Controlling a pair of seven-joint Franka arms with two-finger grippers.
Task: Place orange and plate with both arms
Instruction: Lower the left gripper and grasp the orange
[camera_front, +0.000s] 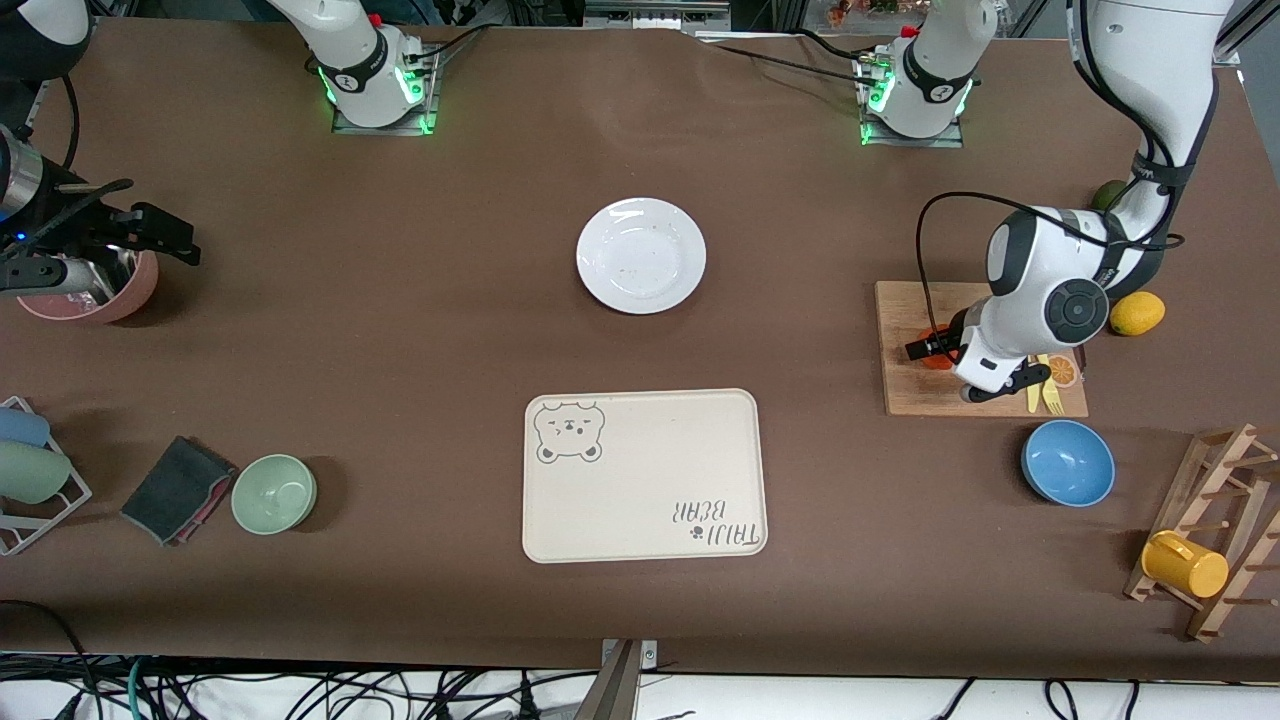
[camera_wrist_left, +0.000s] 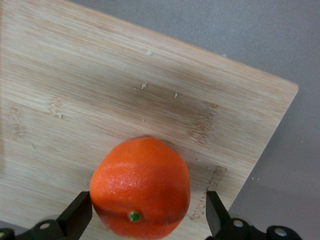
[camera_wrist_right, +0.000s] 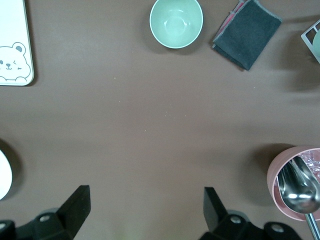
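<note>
The orange (camera_front: 937, 353) lies on a wooden cutting board (camera_front: 905, 395) toward the left arm's end of the table. In the left wrist view the orange (camera_wrist_left: 142, 185) sits between my left gripper's open fingers, one on each side of it. My left gripper (camera_front: 945, 360) (camera_wrist_left: 148, 212) is low over the board. The white plate (camera_front: 641, 255) lies empty mid-table, farther from the front camera than the bear tray (camera_front: 645, 475). My right gripper (camera_front: 165, 237) (camera_wrist_right: 146, 207) is open and empty over bare table beside a pink bowl (camera_front: 100, 300); the plate's edge (camera_wrist_right: 4, 175) shows in its view.
The pink bowl (camera_wrist_right: 295, 185) holds a metal spoon. A green bowl (camera_front: 274, 493) and grey cloth (camera_front: 175, 490) lie nearer the front camera. A blue bowl (camera_front: 1067, 462), lemon (camera_front: 1137, 313), dark green fruit (camera_front: 1108, 193) and wooden rack with yellow mug (camera_front: 1185, 565) surround the board.
</note>
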